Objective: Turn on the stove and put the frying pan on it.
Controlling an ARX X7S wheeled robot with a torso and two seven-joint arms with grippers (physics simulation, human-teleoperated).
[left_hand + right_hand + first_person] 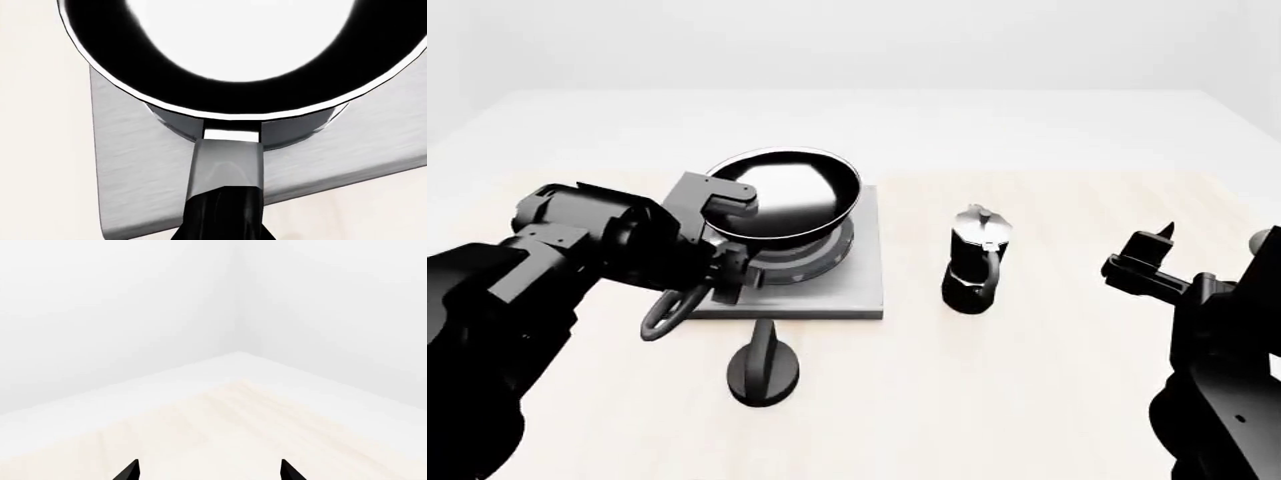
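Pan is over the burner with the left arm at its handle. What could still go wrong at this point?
1. The frying pan looks tilted over the stove; released now, it might rock or settle off-centre on the burner.
2. The knob stands just in front of the slab, near the left gripper; pulling the arm back could bump it.
3. The moka pot stands close beside the stove, so a sideways swing of the pan could tip it.

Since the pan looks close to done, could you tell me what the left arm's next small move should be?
Probably lower it slightly and let go. The pan hangs tilted over the stove burner, its handle apparently held by the left gripper. The knob stands apart in front; whether it is turned is unclear.
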